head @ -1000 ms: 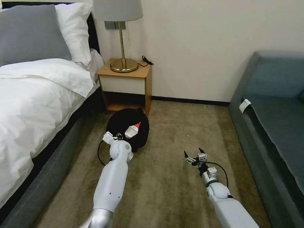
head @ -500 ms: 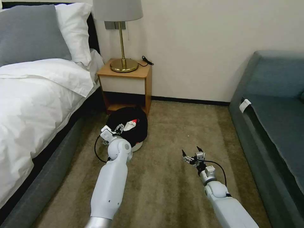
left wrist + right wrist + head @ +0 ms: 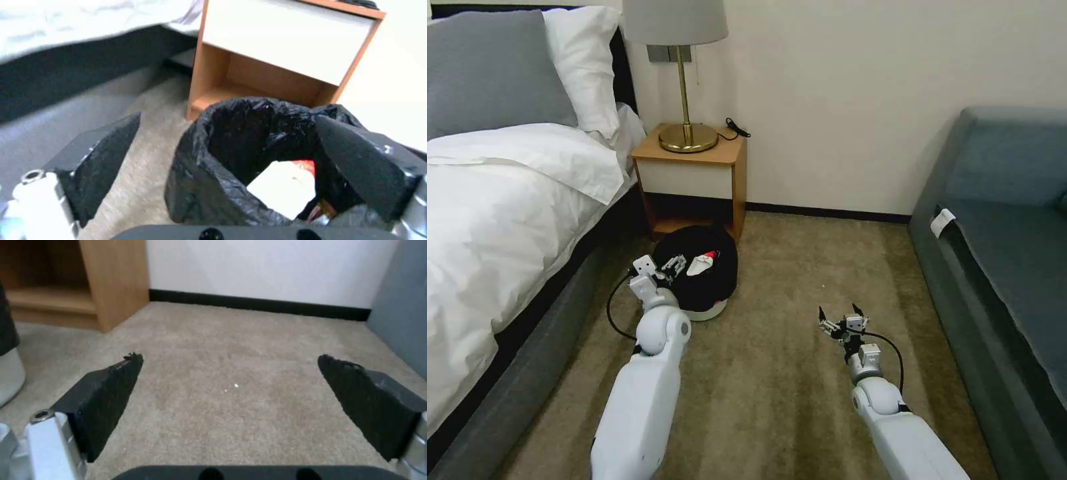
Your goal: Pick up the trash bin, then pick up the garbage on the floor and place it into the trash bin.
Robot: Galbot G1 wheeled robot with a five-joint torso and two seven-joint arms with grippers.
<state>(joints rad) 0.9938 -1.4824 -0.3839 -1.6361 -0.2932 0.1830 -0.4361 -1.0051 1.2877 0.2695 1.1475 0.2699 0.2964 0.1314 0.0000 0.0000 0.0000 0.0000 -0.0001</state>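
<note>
Bedroom floor, tan carpet [image 3: 787, 373], with the trash bin [image 3: 710, 283] standing on it just in front of the wooden nightstand [image 3: 694, 180], near the corner where the bed [image 3: 500, 220] meets the wall. We note the bin's crinkled black bag [image 3: 231, 140] covers most of it, a strip of white base showing at the bottom. Inside lies a red-and-white crumpled packet [image 3: 702, 263], resting low in the bag's mouth. Our left gripper [image 3: 672, 265] sits at the bin's near rim; from the left wrist view its fingers [image 3: 104, 156] are spread wide, one outside the bag over the carpet, the other over the bag's right side, pinching nothing. Our right gripper [image 3: 842, 323] hovers low over bare carpet, well apart from the bin, fingers [image 3: 106, 390] spread and empty. Grey sofa [image 3: 1014, 267] runs along the right.
</note>
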